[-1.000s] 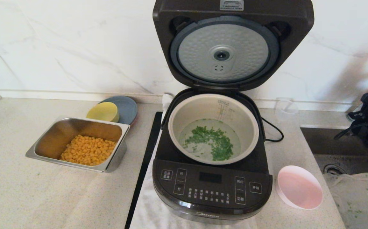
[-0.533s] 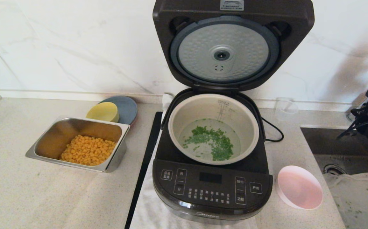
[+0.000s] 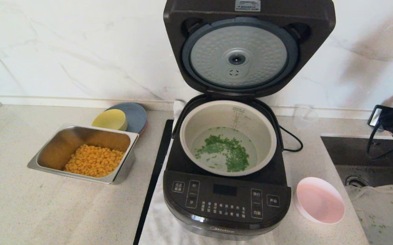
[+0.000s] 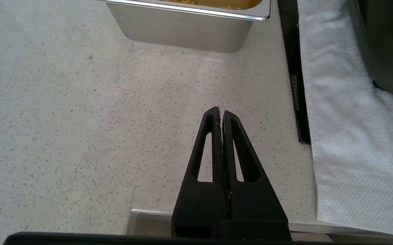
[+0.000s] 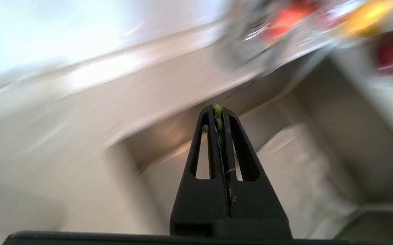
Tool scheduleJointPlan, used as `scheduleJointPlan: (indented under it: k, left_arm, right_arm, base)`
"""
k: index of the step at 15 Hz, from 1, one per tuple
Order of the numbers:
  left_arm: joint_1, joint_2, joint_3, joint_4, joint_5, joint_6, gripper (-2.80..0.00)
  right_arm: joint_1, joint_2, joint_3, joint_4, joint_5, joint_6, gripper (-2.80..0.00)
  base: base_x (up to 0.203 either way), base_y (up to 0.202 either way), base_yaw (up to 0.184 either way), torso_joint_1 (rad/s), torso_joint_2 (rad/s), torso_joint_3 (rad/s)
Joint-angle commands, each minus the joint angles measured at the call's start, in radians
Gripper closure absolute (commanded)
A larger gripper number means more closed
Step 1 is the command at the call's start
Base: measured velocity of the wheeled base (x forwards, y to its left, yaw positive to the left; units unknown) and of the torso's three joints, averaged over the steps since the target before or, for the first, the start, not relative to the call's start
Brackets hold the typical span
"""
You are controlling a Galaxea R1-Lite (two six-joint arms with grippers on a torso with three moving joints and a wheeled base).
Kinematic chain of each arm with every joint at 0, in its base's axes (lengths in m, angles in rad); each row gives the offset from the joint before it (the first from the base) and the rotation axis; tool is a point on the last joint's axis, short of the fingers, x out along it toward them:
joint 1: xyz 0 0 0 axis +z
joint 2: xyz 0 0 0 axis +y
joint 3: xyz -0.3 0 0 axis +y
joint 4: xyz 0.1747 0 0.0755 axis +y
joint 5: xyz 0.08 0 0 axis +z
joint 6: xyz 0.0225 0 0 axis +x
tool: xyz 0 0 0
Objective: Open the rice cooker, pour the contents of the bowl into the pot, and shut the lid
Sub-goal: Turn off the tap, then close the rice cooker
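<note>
Two grippers, both pinched together with nothing between the left one's tips and a few green bits between the right one's. Left gripper point(image 4: 221, 114) hangs parked over bare counter point(image 4: 64, 119), near the steel tray point(image 4: 189, 30) and beside a white towel point(image 4: 346, 136). Right gripper point(image 5: 219, 112) is out over the sink point(image 3: 359, 153) at the far right of the head view, well apart from the cooker; a few green flecks cling to its closed fingertips point(image 5: 218, 110), and its wrist view is smeared with blur.

Centre stage, the cooker point(image 3: 226, 200) sits on the towel, lid point(image 3: 249, 47) standing fully upright against the marble wall, silver dimpled disc facing us. Pot point(image 3: 228, 137) is seated in the body, and the greens point(image 3: 224, 151) lie scattered across its bottom in what looks like a little water. Measuring marks show on the far inner wall.

Bowl point(image 3: 320, 200) rests on the counter just beside the cooker's front right corner, pink and emptied, touching nothing.

Over on the left, the tray point(image 3: 84, 154) holds corn point(image 3: 94, 160) heaped toward its near end. Behind it a yellow bowl point(image 3: 110, 119) sits on a blue-grey plate point(image 3: 133, 115). A black strip point(image 3: 155, 177) runs along the towel's left edge. A crumpled cloth point(image 3: 380, 211) lies in the sink, speckled with green bits. A black cord point(image 3: 291, 139) trails out from behind the cooker on its right side.
</note>
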Motion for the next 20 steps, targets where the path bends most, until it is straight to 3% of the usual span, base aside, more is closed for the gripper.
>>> scheduleJointPlan:
  k: [1, 4, 6, 11, 20]
  left_arm:
    - [0.000, -0.001, 0.000, 0.000, -0.001, 0.000, 0.00]
    - [0.000, -0.001, 0.000, 0.000, -0.002, 0.000, 0.00]
    - [0.000, -0.001, 0.000, 0.000, 0.000, 0.000, 0.00]
    - [0.000, -0.001, 0.000, 0.000, 0.000, 0.000, 0.00]
    - [0.000, -0.001, 0.000, 0.000, 0.000, 0.000, 0.00]
  right_arm:
    - [0.059, -0.167, -0.144, 0.408, 0.153, 0.120, 0.00]
    - [0.077, -0.209, -0.416, 0.769, 0.471, 0.277, 0.00]
    - [0.080, -0.217, -0.537, 0.894, 0.690, 0.348, 0.00]
    - [0.064, -0.199, -0.658, 0.880, 1.022, 0.432, 0.00]
    - [0.065, -0.042, -0.799, 0.683, 1.254, 0.542, 0.00]
  base:
    - [0.000, 0.000, 0.000, 0.000, 0.00, 0.000]
    - [0.000, 0.000, 0.000, 0.000, 0.00, 0.000]
    - [0.000, 0.000, 0.000, 0.000, 0.00, 0.000]
    - [0.000, 0.000, 0.000, 0.000, 0.00, 0.000]
    - [0.000, 0.000, 0.000, 0.000, 0.00, 0.000]
